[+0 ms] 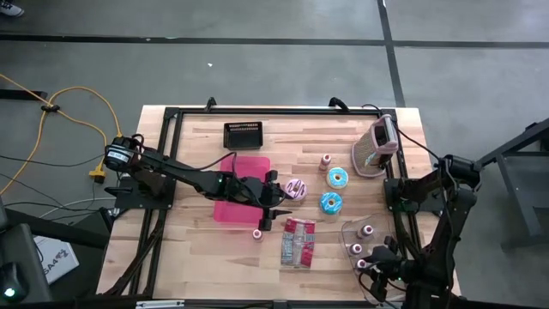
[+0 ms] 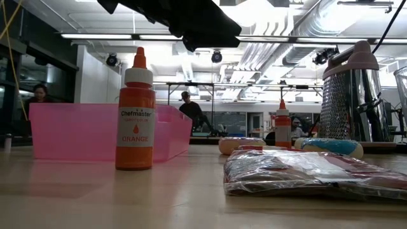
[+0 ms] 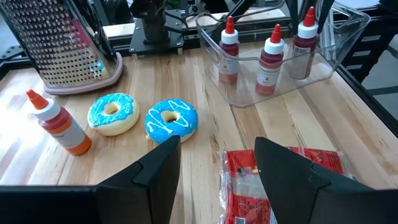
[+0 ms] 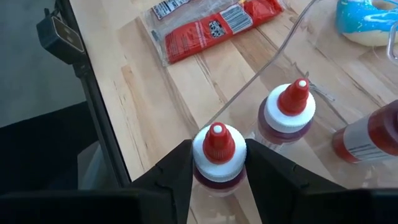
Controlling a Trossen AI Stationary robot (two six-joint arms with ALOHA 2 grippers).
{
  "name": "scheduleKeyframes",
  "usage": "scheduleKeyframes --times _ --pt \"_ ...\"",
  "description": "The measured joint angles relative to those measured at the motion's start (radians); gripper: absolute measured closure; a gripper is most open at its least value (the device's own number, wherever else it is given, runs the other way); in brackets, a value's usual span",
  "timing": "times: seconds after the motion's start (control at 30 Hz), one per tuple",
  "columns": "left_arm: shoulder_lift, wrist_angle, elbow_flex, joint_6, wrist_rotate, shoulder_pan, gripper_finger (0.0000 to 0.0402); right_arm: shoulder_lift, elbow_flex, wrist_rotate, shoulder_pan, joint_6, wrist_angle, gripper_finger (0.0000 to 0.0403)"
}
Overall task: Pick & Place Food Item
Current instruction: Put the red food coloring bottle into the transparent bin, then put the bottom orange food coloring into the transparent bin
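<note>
The left arm is stretched from the table's left edge toward its middle, over the pink bin [image 1: 240,199], and the left gripper [image 1: 276,209] is held with its fingers apart and empty, above bare wood beside a pink donut [image 1: 296,189]. Two blue donuts [image 3: 171,120] are seen ahead of it, side by side, with an orange bottle [image 3: 61,123] next to them and a grater [image 1: 377,146] standing near the far right corner. A red packet [image 1: 298,241] lies flat just beyond the left fingers, toward the near edge, and another small bottle [image 1: 257,233] stands beside it. The right arm is folded back along the right edge, its right gripper [image 4: 217,158] lowered at the near right corner into a clear tray [image 3: 336,46], fingers clamped on the cap of a red bottle [image 4: 217,155]. A second bottle [image 4: 287,112] stands just beside it in the tray. A black basket [image 1: 243,134] sits near the far edge. Open wood is left along the near left part of the table.
</note>
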Motion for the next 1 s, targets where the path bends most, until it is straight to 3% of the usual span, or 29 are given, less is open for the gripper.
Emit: scheduleKeyframes --times 0.4,1.0 --pt "0.000 0.000 0.000 0.000 0.000 0.000 0.0203 0.000 0.000 -0.002 0.000 0.000 0.008 0.0235" --pt "0.000 0.000 0.000 0.001 0.000 0.000 0.0203 -0.062 0.000 0.023 0.000 -0.011 -0.096 0.0232"
